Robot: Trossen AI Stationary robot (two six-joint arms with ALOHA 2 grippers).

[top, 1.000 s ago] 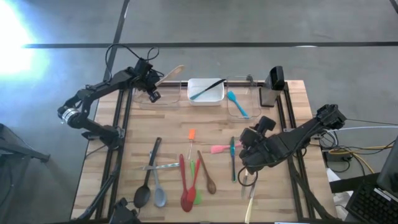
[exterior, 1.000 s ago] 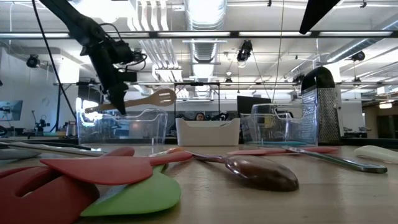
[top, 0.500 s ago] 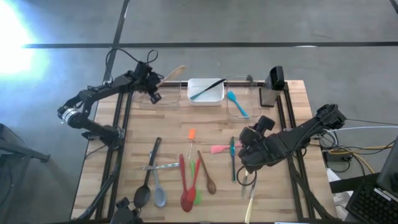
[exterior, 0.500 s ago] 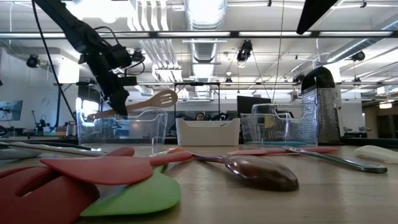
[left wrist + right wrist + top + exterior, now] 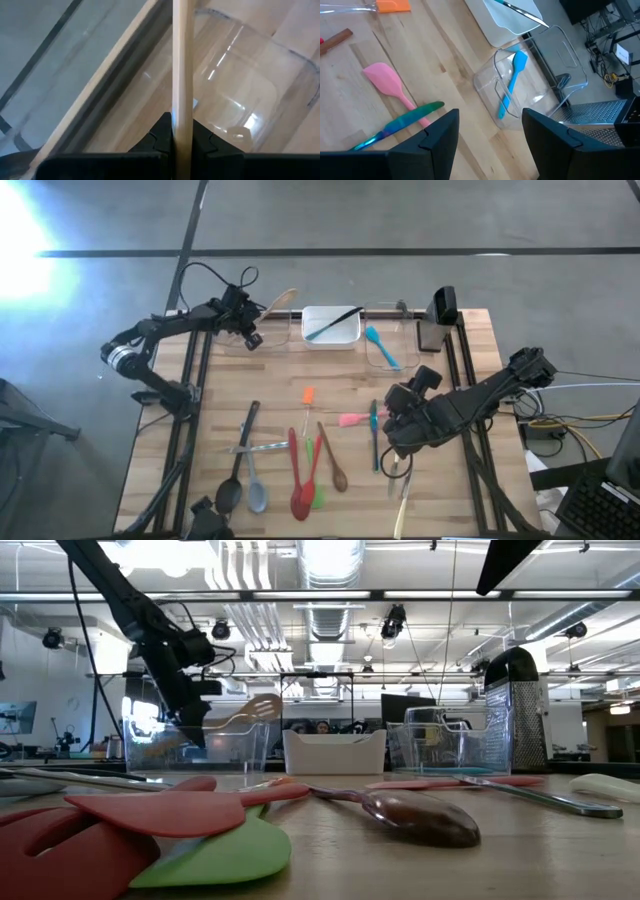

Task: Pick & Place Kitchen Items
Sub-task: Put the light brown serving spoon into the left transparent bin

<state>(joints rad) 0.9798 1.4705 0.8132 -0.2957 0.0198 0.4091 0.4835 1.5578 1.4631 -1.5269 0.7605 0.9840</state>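
Observation:
My left gripper (image 5: pixel 246 332) is at the table's far left, over a clear tub (image 5: pixel 255 340), shut on a wooden slotted spoon (image 5: pixel 281 301). In the low view the spoon (image 5: pixel 255 710) shows through the tub's wall. My right gripper (image 5: pixel 395 448) hangs open above the right half of the table, with nothing between its fingers. Below it lie a pink spatula (image 5: pixel 385 82) and a green-handled knife (image 5: pixel 400 122). Black, grey, red and brown spoons (image 5: pixel 297 480) lie flat near the front. My left gripper pinches the wooden spoon's handle (image 5: pixel 182 112) between its two fingers (image 5: pixel 162 135). It comes from above, slanting down, and the fingers lie across the handle. The spoon is tilted, with its slotted head (image 5: pixel 264 706) higher than the handle. Whether it touches the tub, I cannot tell.
A white tub (image 5: pixel 330 327) with a black utensil stands at the far middle. Beside it is a second clear tub (image 5: pixel 385 345) holding a blue spatula (image 5: pixel 512 82). A metal grater (image 5: pixel 515 710) stands at the far right. An orange spatula (image 5: pixel 308 395) lies mid-table.
My left gripper has sunk toward the clear tub, still shut on the wooden spoon. The spoon has come down with it, tilted as before. In the low view it has dropped from above the tub's rim to behind its wall.

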